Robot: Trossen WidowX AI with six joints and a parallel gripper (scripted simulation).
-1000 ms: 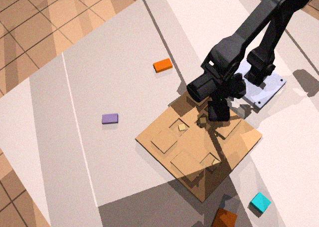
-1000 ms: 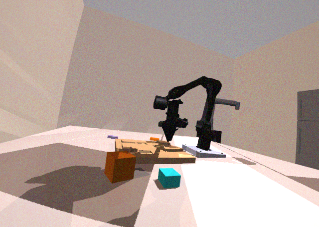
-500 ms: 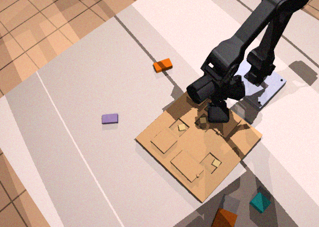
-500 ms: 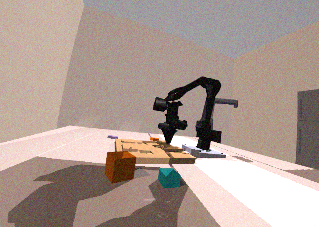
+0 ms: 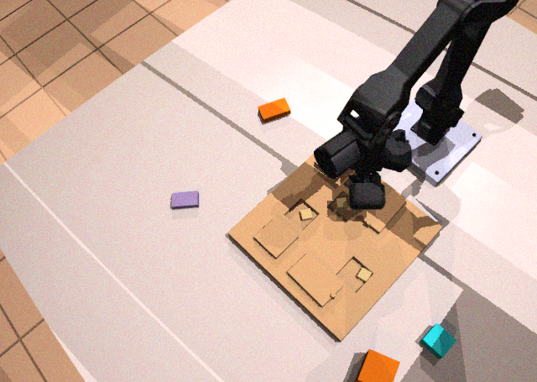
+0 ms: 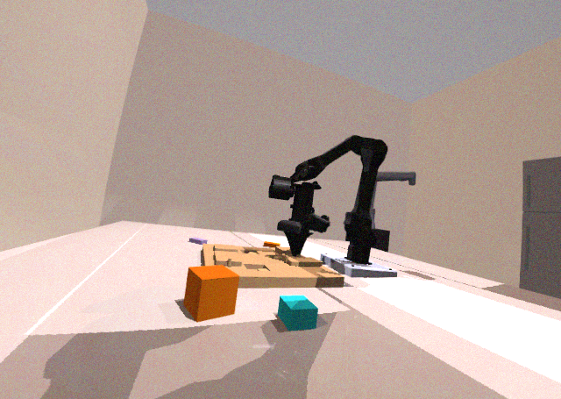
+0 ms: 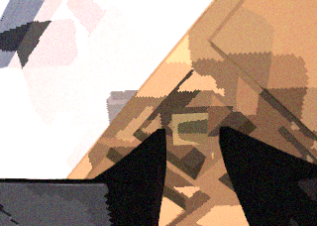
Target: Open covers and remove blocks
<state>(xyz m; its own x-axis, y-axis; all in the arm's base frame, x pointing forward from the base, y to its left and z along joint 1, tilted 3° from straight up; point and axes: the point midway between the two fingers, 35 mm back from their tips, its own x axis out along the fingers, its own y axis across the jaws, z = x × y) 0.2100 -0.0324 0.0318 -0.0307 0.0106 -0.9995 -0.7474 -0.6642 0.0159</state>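
Note:
The wooden puzzle board [image 5: 334,321] [image 6: 272,281] lies on the table. Two covers, one at its left [image 5: 276,238] and one at its front [image 5: 314,278], lie beside uncovered wells. These wells hold a pale block [image 5: 305,214] and another pale block [image 5: 364,274]. A third pale block [image 5: 341,201] [image 7: 180,119] sits in a shaded, uncovered well near the arm, next to a third cover [image 5: 392,208] [image 7: 292,33]. My gripper [image 5: 367,196] [image 6: 296,253] [image 7: 192,135] is partly open and empty, pointing down low over the board by this third block. The arm hides the board's far corner.
An orange cube [image 5: 377,367] [image 6: 210,293] and a cyan block [image 5: 438,340] [image 6: 297,313] stand off the board's near side. A purple block [image 5: 185,199] [image 6: 197,240] and a flat orange block [image 5: 273,109] [image 6: 271,244] lie beyond it. The arm's base plate [image 5: 455,152] is close behind the board.

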